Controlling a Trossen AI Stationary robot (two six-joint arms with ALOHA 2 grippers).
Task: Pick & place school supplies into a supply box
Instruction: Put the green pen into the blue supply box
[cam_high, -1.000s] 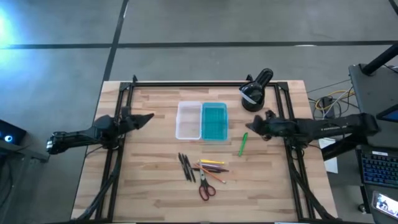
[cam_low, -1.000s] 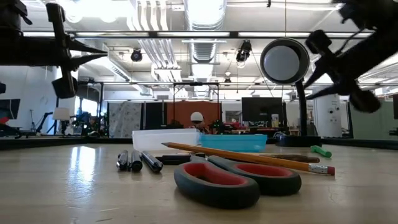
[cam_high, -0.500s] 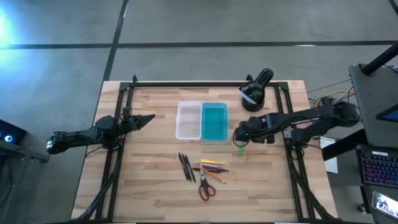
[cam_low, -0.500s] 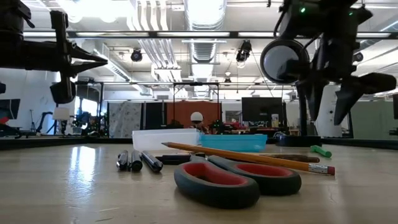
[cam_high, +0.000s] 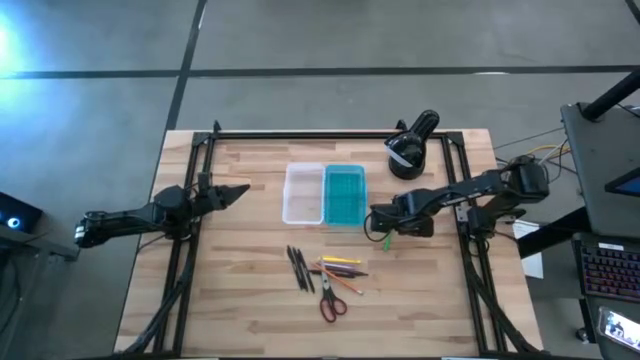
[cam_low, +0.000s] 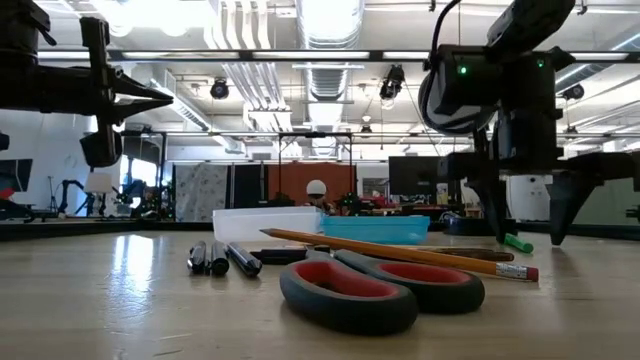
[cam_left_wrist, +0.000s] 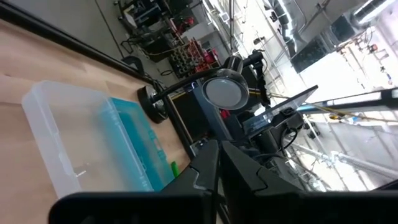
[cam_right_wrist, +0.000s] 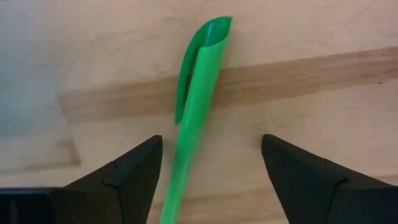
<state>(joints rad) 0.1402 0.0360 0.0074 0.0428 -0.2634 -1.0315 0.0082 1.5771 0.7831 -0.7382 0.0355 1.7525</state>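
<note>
The green marker (cam_right_wrist: 200, 87) lies flat on the wood to the right of the supply box, and shows as a green tip (cam_low: 516, 242) in the low view. My right gripper (cam_right_wrist: 211, 144) (cam_high: 382, 230) points down over it, open, one finger on each side, with a gap to the marker on both. The supply box lies open at the table's middle, with a clear half (cam_high: 303, 193) and a teal half (cam_high: 345, 195). My left gripper (cam_high: 240, 188) hangs shut above the table's left side, holding nothing.
Dark pens (cam_high: 300, 268), pencils (cam_high: 342, 267) and red-handled scissors (cam_high: 331, 302) lie in front of the box. A black round device (cam_high: 408, 150) stands at the far right. Black frame rails (cam_high: 190, 240) run along the table's sides.
My right gripper has swung from the table's right side toward the green marker, tipped its fingers downward, come down low over the wood and opened wider. Its fingers now stand on either side of the marker. The marker has stayed where it was.
</note>
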